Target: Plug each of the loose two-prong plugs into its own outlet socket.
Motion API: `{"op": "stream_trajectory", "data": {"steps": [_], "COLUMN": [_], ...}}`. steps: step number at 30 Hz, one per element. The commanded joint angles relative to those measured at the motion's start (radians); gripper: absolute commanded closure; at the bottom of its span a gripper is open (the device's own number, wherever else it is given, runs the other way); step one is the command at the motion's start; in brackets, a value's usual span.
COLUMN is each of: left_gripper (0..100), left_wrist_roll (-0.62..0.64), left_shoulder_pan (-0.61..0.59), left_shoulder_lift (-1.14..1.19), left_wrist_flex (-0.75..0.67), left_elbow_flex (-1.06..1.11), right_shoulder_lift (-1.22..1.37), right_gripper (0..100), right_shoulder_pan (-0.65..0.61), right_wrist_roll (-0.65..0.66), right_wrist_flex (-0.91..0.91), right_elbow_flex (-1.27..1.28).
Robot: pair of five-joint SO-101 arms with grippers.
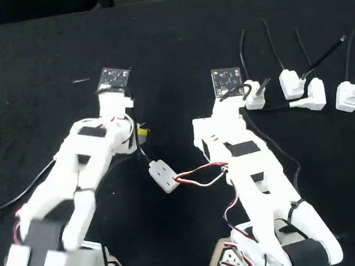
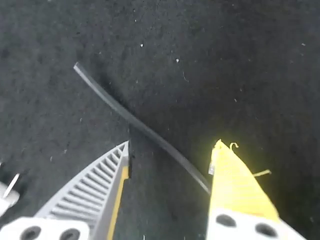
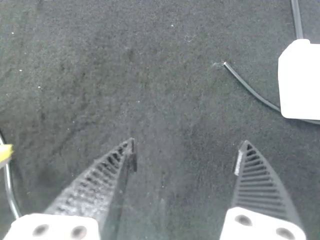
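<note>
Black cloth tabletop [image 1: 167, 32], white plugs [image 1: 292, 84] lying at right; left gripper [image 2: 170, 152] and right gripper [image 3: 186, 149] both spread open above it.

Showing white plugs [image 1: 292, 84] against a black table [image 1: 30, 59]; pairing a yellow finger [image 2: 235, 185] with a grey ribbed one.

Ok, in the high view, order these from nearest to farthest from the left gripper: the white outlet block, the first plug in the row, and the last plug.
1. outlet block: nearest, mid-table, close beside the left gripper.
2. inner plug: next, first in the row on the right side.
3. end plug: farthest, last in that row, toward the right edge.
</note>
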Motion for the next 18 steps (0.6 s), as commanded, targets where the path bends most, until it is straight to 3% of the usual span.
{"op": "stream_trajectory", "data": {"steps": [1, 9, 18], "left_gripper": [74, 74, 74], "left_wrist_roll": [0.009, 0.0, 0.0], "left_shoulder_pan": [-0.012, -0.134, -0.214], "left_shoulder_lift": [0.144, 0.258, 0.258], "left_wrist_flex": [-0.014, 0.014, 0.308], "left_elbow_flex": [-0.162, -0.177, -0.174], "right_shoulder_lift": [-0.036, -0.041, -0.041], "right_gripper": [69.8, 69.8, 69.8], "right_shoulder_pan": [0.023, 0.023, 0.021], "right_wrist_roll": [-0.008, -0.008, -0.008], "right_wrist_flex": [0.006, 0.006, 0.006], "right_elbow_flex": [-0.054, -0.056, -0.058]}}
